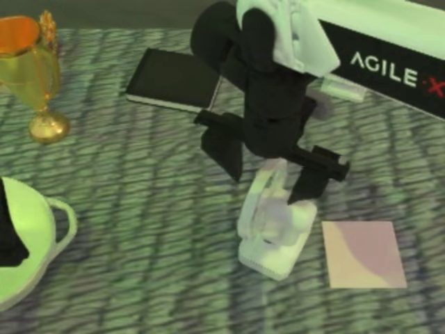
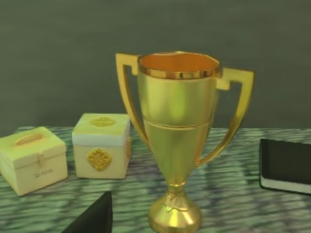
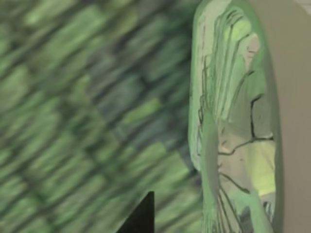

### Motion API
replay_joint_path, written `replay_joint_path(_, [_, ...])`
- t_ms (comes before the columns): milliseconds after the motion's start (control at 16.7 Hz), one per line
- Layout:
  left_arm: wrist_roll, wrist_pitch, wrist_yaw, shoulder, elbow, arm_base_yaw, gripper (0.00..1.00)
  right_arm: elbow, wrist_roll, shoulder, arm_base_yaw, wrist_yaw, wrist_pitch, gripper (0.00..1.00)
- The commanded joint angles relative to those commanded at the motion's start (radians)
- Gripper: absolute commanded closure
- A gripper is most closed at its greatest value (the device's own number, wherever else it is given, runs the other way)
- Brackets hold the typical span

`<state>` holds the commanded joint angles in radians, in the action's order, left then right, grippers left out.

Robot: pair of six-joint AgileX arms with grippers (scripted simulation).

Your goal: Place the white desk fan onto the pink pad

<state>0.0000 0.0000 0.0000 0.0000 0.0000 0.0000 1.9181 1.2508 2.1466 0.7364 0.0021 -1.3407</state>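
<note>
The white desk fan (image 1: 273,226) stands on the table just left of the pink pad (image 1: 363,254), which lies flat and bare. My right gripper (image 1: 268,167) hangs open directly over the fan's round head. Its two black fingers are spread wide, one up-left of the head and one (image 1: 311,182) close beside it. I cannot tell whether it touches the fan. In the right wrist view the fan's grille (image 3: 233,121) fills one side, very near, with one dark fingertip (image 3: 143,216) apart from it. My left arm (image 1: 24,240) is parked at the table's left edge, a single fingertip (image 2: 97,218) showing.
A black notebook (image 1: 174,80) lies at the back, left of the right arm. A gold trophy (image 1: 35,69) stands at the far left back. Two cream boxes (image 2: 99,145) sit behind the trophy in the left wrist view. A woven mat covers the table.
</note>
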Motion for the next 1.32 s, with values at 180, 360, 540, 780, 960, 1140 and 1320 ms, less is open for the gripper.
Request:
replay_joint_path(180, [0.0,0.0,0.0,0.0,0.0,0.0,0.0,0.0,0.0,0.0,0.0,0.0,0.0,0.68])
replay_joint_path(360, [0.0,0.0,0.0,0.0,0.0,0.0,0.0,0.0,0.0,0.0,0.0,0.0,0.0,0.9])
replay_joint_path(540, [0.0,0.0,0.0,0.0,0.0,0.0,0.0,0.0,0.0,0.0,0.0,0.0,0.0,1.0])
replay_joint_path(780, [0.0,0.0,0.0,0.0,0.0,0.0,0.0,0.0,0.0,0.0,0.0,0.0,0.0,1.0])
replay_joint_path(960, [0.0,0.0,0.0,0.0,0.0,0.0,0.0,-0.003,0.001,-0.005,-0.003,0.0,-0.001,1.0])
replay_joint_path(1140, [0.0,0.0,0.0,0.0,0.0,0.0,0.0,0.039,0.003,0.003,0.0,-0.001,-0.041,1.0])
replay_joint_path(1320, [0.0,0.0,0.0,0.0,0.0,0.0,0.0,0.164,0.003,0.017,0.003,-0.001,-0.141,1.0])
